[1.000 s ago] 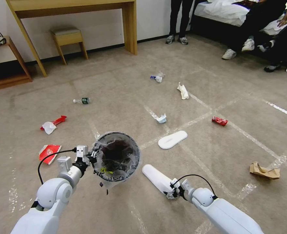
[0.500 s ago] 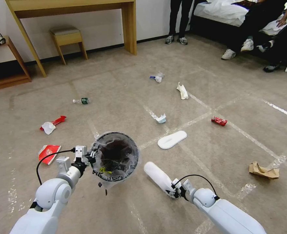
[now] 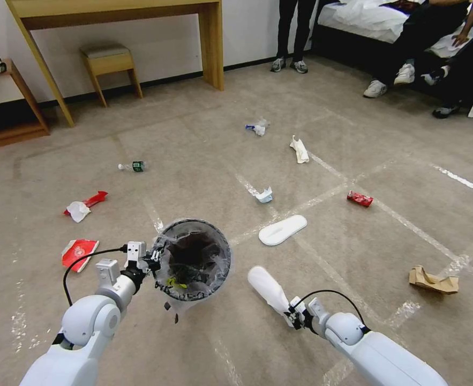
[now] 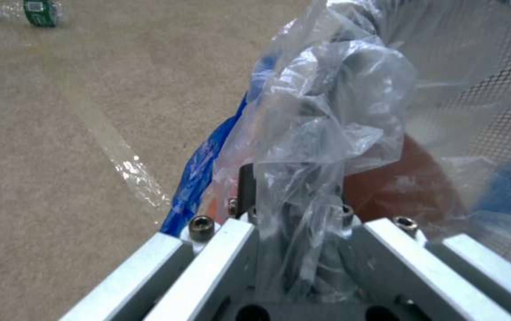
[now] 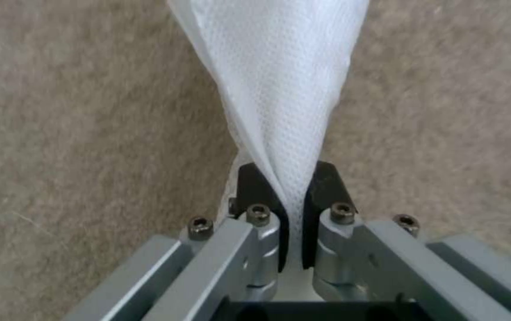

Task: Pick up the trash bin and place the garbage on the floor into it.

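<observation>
My left gripper [image 3: 153, 259] is shut on the near-left rim of the trash bin [image 3: 193, 260] and holds it just above the floor. In the left wrist view the left gripper [image 4: 294, 187] pinches the rim through the crinkly clear bag [image 4: 326, 111]. The right gripper [image 3: 292, 317] is shut on one end of a flat white slipper [image 3: 268, 292], just right of the bin. Its dark pads [image 5: 256, 189] squeeze the folded slipper [image 5: 279, 89] above the carpet. More garbage lies around: a second slipper [image 3: 283, 229], red can [image 3: 360, 199], brown paper bag [image 3: 432, 280], bottle [image 3: 133, 166].
Red packets [image 3: 79, 252] and a tissue [image 3: 79, 210] lie left of the bin; tissues [image 3: 299, 149] and wrappers [image 3: 257, 127] sit farther out. A wooden desk [image 3: 212, 45], stool [image 3: 109, 64] and low shelf [image 3: 11, 115] line the back wall. People's legs [image 3: 292, 32] and a bed [image 3: 365, 21] are at the back right.
The right gripper has closed on the white slipper and shifted it very slightly to the right, away from the bin. The bin stays in the left gripper's hold. The camera shifted slightly.
</observation>
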`<state>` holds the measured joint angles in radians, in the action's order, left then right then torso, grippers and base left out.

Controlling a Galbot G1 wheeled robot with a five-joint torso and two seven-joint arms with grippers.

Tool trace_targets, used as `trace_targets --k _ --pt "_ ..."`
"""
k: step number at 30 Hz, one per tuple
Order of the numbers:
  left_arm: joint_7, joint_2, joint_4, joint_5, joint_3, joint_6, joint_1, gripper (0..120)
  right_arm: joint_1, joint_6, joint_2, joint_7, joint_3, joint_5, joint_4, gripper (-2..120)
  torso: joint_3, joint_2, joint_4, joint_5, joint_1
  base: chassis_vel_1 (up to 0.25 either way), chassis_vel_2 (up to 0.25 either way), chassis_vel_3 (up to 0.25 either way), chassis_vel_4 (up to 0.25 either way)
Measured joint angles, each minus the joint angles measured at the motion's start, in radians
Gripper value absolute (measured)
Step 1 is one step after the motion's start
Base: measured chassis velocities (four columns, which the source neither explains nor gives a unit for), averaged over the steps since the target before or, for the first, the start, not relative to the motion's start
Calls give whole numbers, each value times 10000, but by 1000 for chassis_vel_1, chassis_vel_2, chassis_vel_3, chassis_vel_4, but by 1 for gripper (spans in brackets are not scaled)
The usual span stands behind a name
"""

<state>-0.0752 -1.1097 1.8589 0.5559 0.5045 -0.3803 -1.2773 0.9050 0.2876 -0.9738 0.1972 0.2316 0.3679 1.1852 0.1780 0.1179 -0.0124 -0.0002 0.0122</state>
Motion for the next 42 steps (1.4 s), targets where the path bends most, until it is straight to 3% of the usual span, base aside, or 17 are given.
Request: trace_targets --k 17,32,42 --pt "4 221 -11 142 -234 -89 31 1 915 -232 712 -249 -1346 576 2410 2 -1 2 3 3 -1 0 0 0 0" --pt "67 675 242 1484 -537 -791 192 1 2993 -1804 988 -101 -4847 1113 5919 2 -2 3 2 1 -1 0 0 0 0" --pt "65 763 452 2573 -693 -1475 122 1 3411 -2886 1040 88 -5939 1926 7247 2 -2 3 2 3 -2 0 0 0 0"
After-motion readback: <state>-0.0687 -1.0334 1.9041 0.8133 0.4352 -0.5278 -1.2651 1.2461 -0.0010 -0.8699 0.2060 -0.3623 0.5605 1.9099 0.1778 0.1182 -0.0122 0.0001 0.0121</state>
